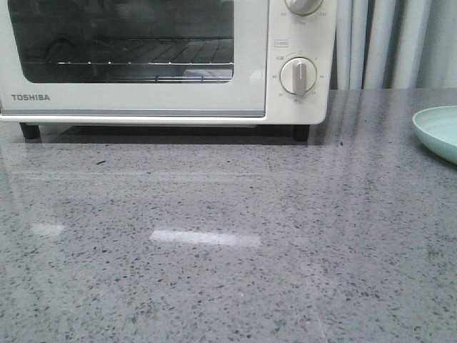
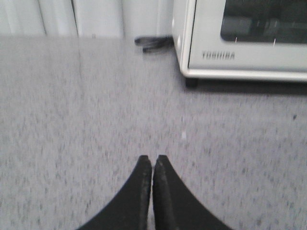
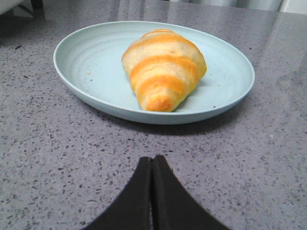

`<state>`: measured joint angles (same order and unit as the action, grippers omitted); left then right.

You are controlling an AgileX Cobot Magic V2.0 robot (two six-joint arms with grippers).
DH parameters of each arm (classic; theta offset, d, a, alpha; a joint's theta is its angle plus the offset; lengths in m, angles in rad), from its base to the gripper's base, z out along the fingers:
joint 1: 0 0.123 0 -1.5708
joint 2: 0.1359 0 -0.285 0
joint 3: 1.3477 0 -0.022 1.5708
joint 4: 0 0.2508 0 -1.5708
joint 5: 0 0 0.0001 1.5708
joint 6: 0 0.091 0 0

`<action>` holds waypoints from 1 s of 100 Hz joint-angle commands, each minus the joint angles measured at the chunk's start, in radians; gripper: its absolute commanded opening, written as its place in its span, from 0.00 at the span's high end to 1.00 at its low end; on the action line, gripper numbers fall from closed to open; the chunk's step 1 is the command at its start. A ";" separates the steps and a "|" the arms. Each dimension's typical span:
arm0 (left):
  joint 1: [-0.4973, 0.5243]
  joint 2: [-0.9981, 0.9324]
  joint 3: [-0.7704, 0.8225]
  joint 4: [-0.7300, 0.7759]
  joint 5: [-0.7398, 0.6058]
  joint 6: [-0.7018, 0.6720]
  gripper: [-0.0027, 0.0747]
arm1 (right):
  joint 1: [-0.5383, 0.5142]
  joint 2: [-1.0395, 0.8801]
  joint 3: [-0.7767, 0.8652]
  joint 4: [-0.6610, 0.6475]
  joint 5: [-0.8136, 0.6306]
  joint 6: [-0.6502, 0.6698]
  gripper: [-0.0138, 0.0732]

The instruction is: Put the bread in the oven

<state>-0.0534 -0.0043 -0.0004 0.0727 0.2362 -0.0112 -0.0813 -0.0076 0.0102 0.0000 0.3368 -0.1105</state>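
On the grey speckled bench (image 1: 228,271) nothing's begun: oven (image 1: 143,64) door shut at the back edge, bread (image 3: 163,67) on its plate (image 3: 76,67) by the right edge, both jaws closed and empty, so I'd say the door needs opening first.

Front view: oven (image 1: 143,64) cut off at top and left edges; upper dial (image 1: 303,6) half out of frame. Plate (image 1: 437,132) clipped at right edge, its contents out of sight. Dial markings too small to read. Left wrist view blurred throughout; dark object (image 2: 152,43) behind oven unidentifiable.
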 commanded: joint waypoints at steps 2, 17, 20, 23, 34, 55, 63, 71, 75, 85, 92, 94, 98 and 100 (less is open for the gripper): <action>0.001 -0.029 0.025 0.000 -0.187 -0.001 0.99 | -0.001 -0.023 0.013 -0.012 -0.027 -0.006 0.93; 0.001 -0.029 0.025 -0.005 -0.382 -0.003 0.99 | -0.001 -0.023 0.013 0.081 -0.179 0.041 0.93; 0.001 -0.029 0.025 -0.005 -0.410 -0.003 0.99 | -0.001 -0.023 0.013 0.128 -0.249 0.068 0.93; 0.001 -0.029 0.025 -0.005 -0.438 -0.003 0.99 | -0.001 -0.023 0.013 0.164 -0.309 0.089 0.93; 0.001 -0.029 0.025 -0.005 -0.551 -0.004 0.99 | -0.001 -0.023 0.013 0.173 -0.562 0.090 0.93; 0.001 -0.029 0.025 -0.007 -0.793 -0.036 0.99 | -0.001 -0.023 0.011 0.173 -1.061 0.090 0.93; 0.001 -0.029 0.025 -0.005 -0.893 -0.036 0.99 | -0.001 -0.023 -0.011 0.173 -1.037 0.091 0.93; 0.001 -0.029 0.008 -0.051 -0.942 -0.088 0.99 | -0.001 -0.023 -0.065 0.173 -0.859 0.101 0.93; 0.001 -0.027 -0.009 -0.073 -0.908 -0.114 0.99 | -0.001 -0.023 -0.098 0.173 -0.745 0.103 0.93; 0.001 -0.016 -0.077 -0.066 -0.749 -0.115 0.99 | -0.001 -0.021 -0.212 0.173 -0.510 0.103 0.93; 0.001 0.002 -0.138 -0.047 -0.655 -0.115 0.99 | -0.001 -0.008 -0.279 0.173 -0.389 0.101 0.93; 0.001 0.007 -0.157 -0.042 -0.635 -0.115 0.99 | -0.001 0.000 -0.297 0.173 -0.358 0.101 0.93; 0.001 0.026 -0.195 -0.040 -0.607 -0.115 0.99 | -0.001 0.013 -0.325 0.173 -0.307 0.101 0.93; 0.001 0.037 -0.215 -0.040 -0.593 -0.115 0.99 | -0.001 0.023 -0.342 0.173 -0.285 0.101 0.93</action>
<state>-0.0534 -0.0022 -0.1085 0.0233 -0.3772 -0.1139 -0.0813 -0.0138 -0.2345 0.1792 -0.0167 -0.0125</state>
